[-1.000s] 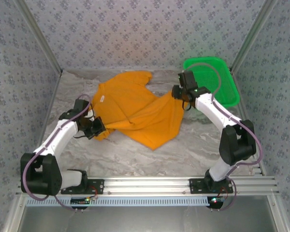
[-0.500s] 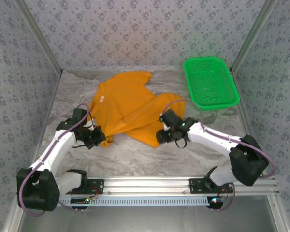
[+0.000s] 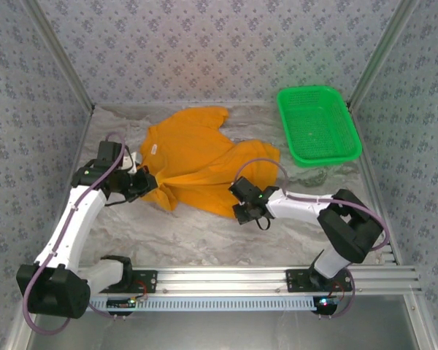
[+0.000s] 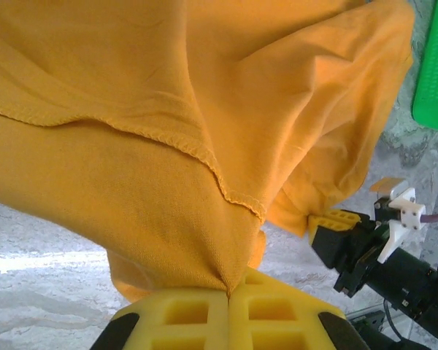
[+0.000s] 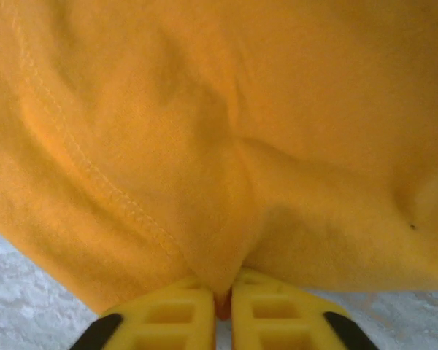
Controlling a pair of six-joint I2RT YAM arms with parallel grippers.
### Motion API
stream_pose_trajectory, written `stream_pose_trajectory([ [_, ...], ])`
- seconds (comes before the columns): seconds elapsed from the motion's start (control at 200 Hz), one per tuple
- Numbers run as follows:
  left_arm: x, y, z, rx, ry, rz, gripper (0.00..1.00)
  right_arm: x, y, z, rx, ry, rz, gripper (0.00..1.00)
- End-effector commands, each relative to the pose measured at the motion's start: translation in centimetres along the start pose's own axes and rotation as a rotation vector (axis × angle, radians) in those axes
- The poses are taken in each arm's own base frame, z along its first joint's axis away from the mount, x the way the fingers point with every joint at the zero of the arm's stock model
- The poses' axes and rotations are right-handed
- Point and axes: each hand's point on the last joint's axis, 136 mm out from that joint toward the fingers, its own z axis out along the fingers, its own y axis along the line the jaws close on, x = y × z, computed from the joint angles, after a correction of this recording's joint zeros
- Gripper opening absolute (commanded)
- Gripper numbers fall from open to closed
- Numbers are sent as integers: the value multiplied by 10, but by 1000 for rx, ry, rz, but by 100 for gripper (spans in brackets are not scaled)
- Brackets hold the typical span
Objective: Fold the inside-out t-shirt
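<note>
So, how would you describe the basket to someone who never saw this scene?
Start at the marble-patterned table and go to its far right corner, past the orange t-shirt. There stands the green plastic mesh basket, rectangular, the only green thing there.

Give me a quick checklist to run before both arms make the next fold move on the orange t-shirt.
1. Left end effector shut on the t-shirt: ok.
2. Right end effector shut on fabric: ok.
3. Shirt lying flat: not ok, bunched and creased.
4. Green basket apart from the shirt: ok, though close.
5. Whether each grip pinches one layer or two: cannot tell.
</note>
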Motion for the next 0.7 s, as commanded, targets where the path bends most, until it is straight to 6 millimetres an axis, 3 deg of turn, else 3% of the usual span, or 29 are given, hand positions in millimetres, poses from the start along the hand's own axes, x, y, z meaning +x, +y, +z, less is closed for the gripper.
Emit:
stream_pose_trajectory([
  [0.0, -8, -13, -19, 16, -51, 53, 0, -17, -10, -14, 73, -64, 9, 4],
  [0.185, -22, -17, -32, -14, -106, 108, 0, -33, -57, -77, 282, -104, 18, 0],
  [0.4, -27, -3, -19, -40, -88, 91, 0, -77, -103, -168, 479, -281, -41, 0],
  [0.465, -29, 1, -16, -27, -90, 66, 0, -86, -111, -178, 480, -302, -41, 0],
  [0.555, -30, 2, -15, 5, -82, 34, 0, -86, -111, -175, 467, -285, -107, 0],
  [0.635, -36, -4, -29, 28, -104, 37, 0, -81, -117, -183, 497, -269, -131, 0],
  [0.695, -47, -17, -45, 48, -157, 81, 0, -89, -119, -201, 501, -338, -133, 0],
])
